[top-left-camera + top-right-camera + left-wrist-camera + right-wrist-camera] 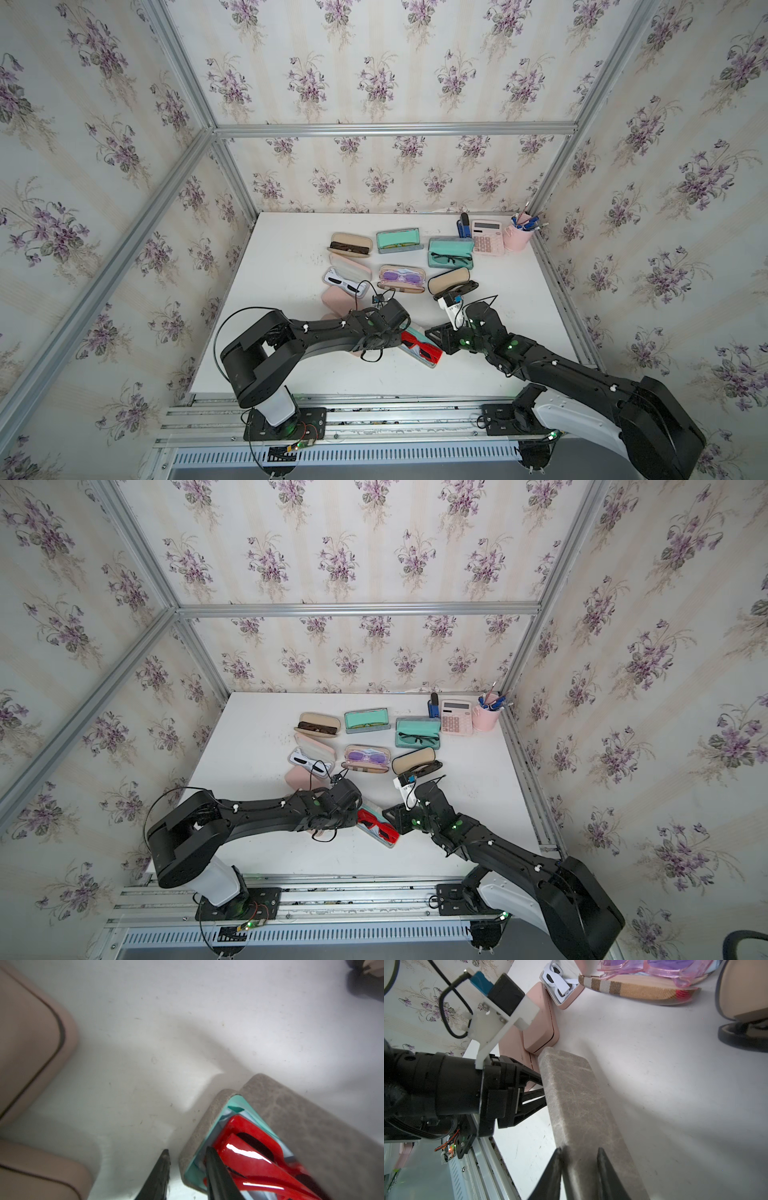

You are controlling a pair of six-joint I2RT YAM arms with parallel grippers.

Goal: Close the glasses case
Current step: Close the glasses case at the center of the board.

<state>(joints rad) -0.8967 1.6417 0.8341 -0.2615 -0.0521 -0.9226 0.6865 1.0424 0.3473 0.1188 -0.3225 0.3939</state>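
A mottled grey glasses case (311, 1126) with turquoise lining holds glossy red sunglasses (243, 1124) on the white table (291, 257), before purple-flowered cream wallpaper (374, 83).

white table (291, 257) carries a gray glasses case (571, 1095), other cases (398, 241), calculator (487, 237), pen cup (517, 239).
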